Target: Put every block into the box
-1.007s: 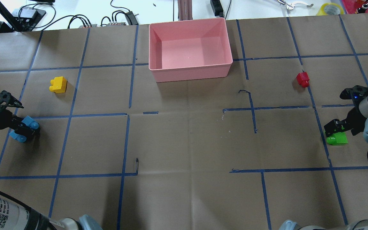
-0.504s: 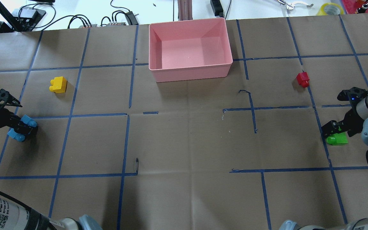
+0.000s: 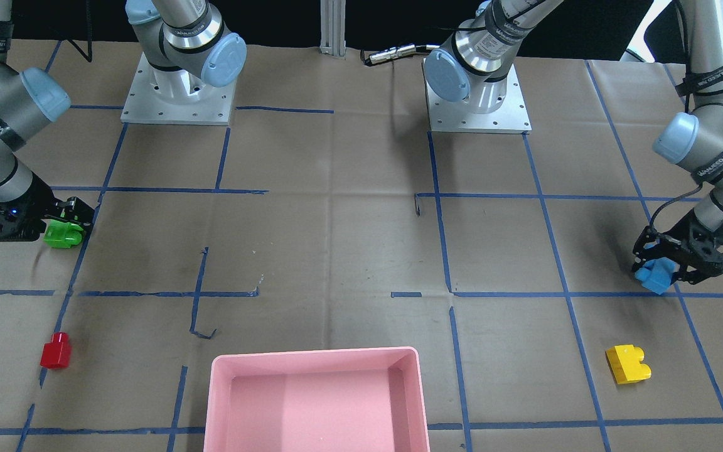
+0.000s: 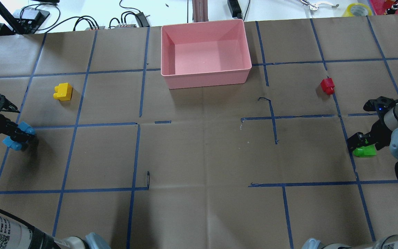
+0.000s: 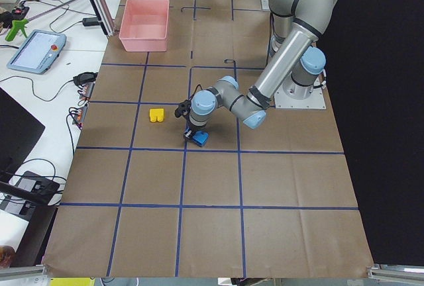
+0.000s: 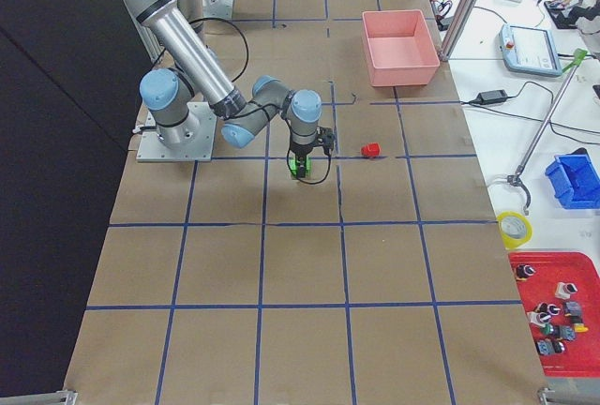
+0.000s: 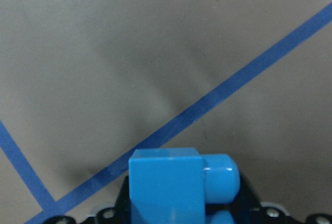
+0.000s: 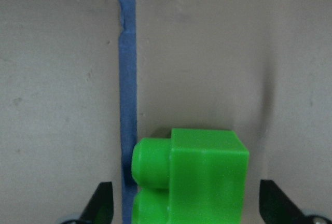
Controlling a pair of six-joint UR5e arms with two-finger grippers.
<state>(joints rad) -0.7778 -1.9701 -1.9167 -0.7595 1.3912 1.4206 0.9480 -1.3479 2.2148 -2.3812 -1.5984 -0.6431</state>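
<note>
On the desk [image 4: 199, 155], the box [image 4: 206, 77] stands empty at the far centre, so it lies forward and inward of both your arms. The left fingers [image 4: 18, 135] are clamped on the blue block [image 7: 165, 187] far out on the left side, with the box ahead and to their right. The right fingers [image 8: 102, 203] stand apart astride the green block [image 8: 205, 177], a gap either side and its studs facing one finger; judged ready to close.

A robotics lab: two arms [image 3: 186, 37] bolted on plates [image 3: 176, 103] to a paper-covered table [image 4: 202, 155] gridded with blue tape [image 4: 85, 72]; a teach pendant [image 5: 36, 51], cables [image 4: 85, 21] and a tape roll [image 6: 513, 229] alongside.
</note>
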